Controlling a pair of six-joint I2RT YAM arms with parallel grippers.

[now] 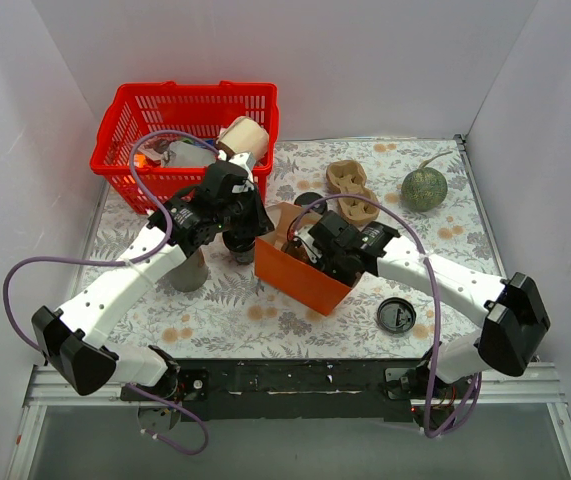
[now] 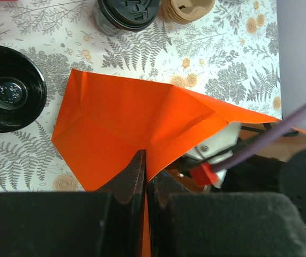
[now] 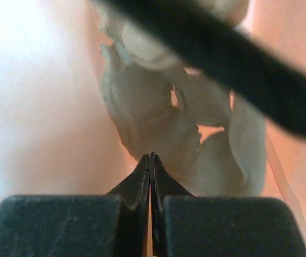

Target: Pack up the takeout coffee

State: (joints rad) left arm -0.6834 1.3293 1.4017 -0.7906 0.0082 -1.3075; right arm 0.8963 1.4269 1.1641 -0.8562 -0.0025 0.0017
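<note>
The takeout coffee (image 2: 8,88), a small round black cup with a dark inside, stands on the patterned table to the left of the orange paper bag (image 2: 120,128). In the top view the bag (image 1: 303,282) stands mid-table. My left gripper (image 2: 146,160) is shut on the bag's near edge; from above it (image 1: 253,228) is at the bag's left rim. My right gripper (image 1: 312,250) is down in the bag's mouth. In its own view it (image 3: 151,156) is shut, above crumpled white paper (image 3: 158,118).
A red basket (image 1: 130,165) stands at the back left. A grey cup (image 1: 187,272) is under my left arm. A black-lidded cup (image 2: 128,12) and cardboard carriers (image 1: 350,185) stand behind the bag. A green melon (image 1: 424,187) lies back right and a flat black lid (image 1: 396,315) front right.
</note>
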